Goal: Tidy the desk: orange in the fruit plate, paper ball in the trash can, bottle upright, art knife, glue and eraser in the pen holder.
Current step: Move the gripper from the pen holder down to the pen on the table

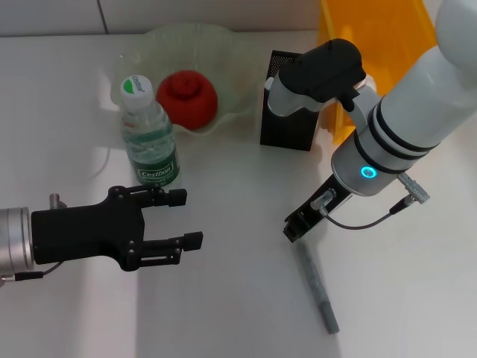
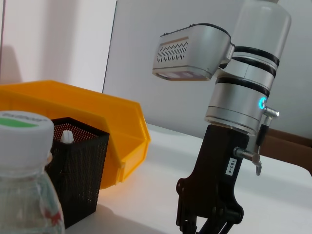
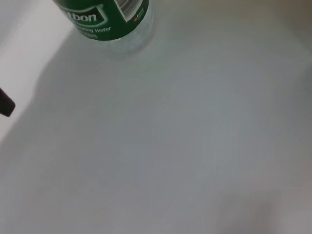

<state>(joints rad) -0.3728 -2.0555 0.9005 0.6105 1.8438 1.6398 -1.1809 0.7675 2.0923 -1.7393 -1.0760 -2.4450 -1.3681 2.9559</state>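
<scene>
The bottle [image 1: 149, 142] stands upright on the white table, its green label also in the right wrist view [image 3: 102, 14]. The orange [image 1: 186, 97] lies in the pale green fruit plate [image 1: 231, 52] behind it. My left gripper [image 1: 185, 218] hovers open and empty just in front of the bottle. My right gripper [image 1: 302, 221] hangs over the far end of the grey art knife [image 1: 319, 291], which lies flat on the table. The black pen holder [image 1: 289, 119] stands before the yellow trash can [image 1: 380, 37]; a white tip [image 2: 67, 137] shows inside it. Paper ball, glue and eraser are out of view.
The trash can's sloped front [image 2: 124, 146] sits close beside the pen holder [image 2: 78, 170]. The right arm's wrist [image 1: 320, 78] reaches over the pen holder. Bare table [image 1: 238, 313] lies between the two grippers.
</scene>
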